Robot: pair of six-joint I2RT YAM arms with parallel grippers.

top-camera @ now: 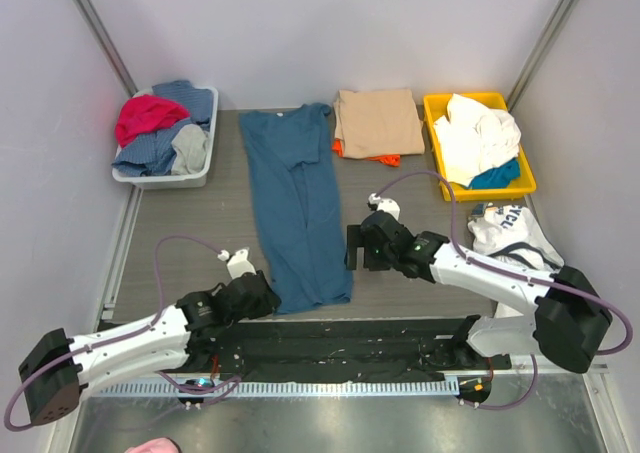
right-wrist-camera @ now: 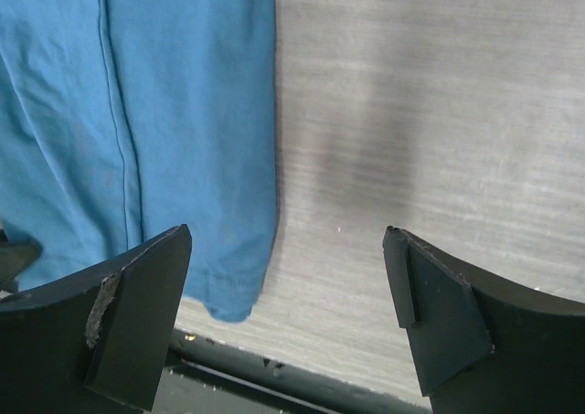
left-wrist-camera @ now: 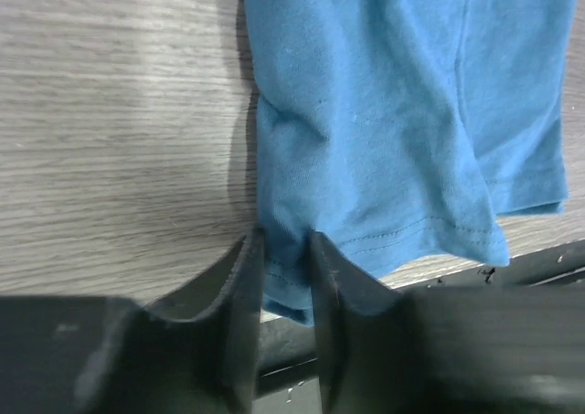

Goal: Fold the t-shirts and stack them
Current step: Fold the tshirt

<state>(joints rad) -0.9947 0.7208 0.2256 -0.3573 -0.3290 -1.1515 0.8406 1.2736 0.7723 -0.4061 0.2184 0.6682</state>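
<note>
The left hand (left-wrist-camera: 285,240) pinches the teal shirt (left-wrist-camera: 393,112) at its near hem corner, probably to fold it; the right hand (right-wrist-camera: 285,240) is open beside the other corner.

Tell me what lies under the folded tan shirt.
An orange shirt peeks out beneath the tan shirt at its near edge; the rest of it is covered.

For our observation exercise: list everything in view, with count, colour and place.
teal-blue t-shirt: one, teal-blue, lengthwise mid-table
tan t-shirt: one, tan, folded, far centre
orange t-shirt: one, orange, under the tan
grey bin: one, grey, far left, mixed clothes
yellow bin: one, yellow, far right, white and teal clothes
white garment: one, white, table's right side
pink item: one, pink, picture's bottom edge
left gripper: one, black, pinching teal hem
right gripper: one, black, open beside hem
</note>
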